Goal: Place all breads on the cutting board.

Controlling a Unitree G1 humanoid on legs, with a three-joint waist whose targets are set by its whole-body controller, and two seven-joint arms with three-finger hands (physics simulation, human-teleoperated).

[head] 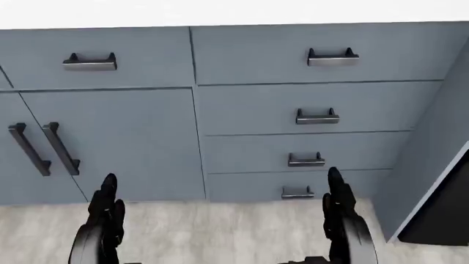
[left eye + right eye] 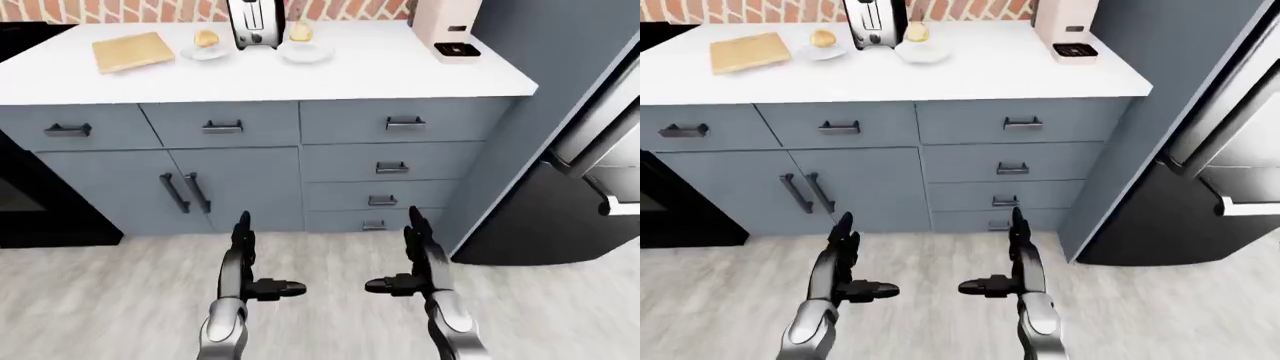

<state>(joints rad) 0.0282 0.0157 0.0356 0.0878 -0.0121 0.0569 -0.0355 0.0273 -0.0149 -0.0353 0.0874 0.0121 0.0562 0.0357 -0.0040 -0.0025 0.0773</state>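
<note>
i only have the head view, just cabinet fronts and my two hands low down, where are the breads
Observer: Up on the white counter. One bread sits on a small plate left of the toaster.
Operator: and the other
Observer: The second bread is on its own plate, just right of the toaster.
Operator: where's the cutting board
Observer: The cutting board lies on the same counter, left of both plates, with nothing on it.
Operator: hands holding anything
Observer: No. The left hand and right hand are both open and empty, low over the floor, short of the cabinets.
</note>
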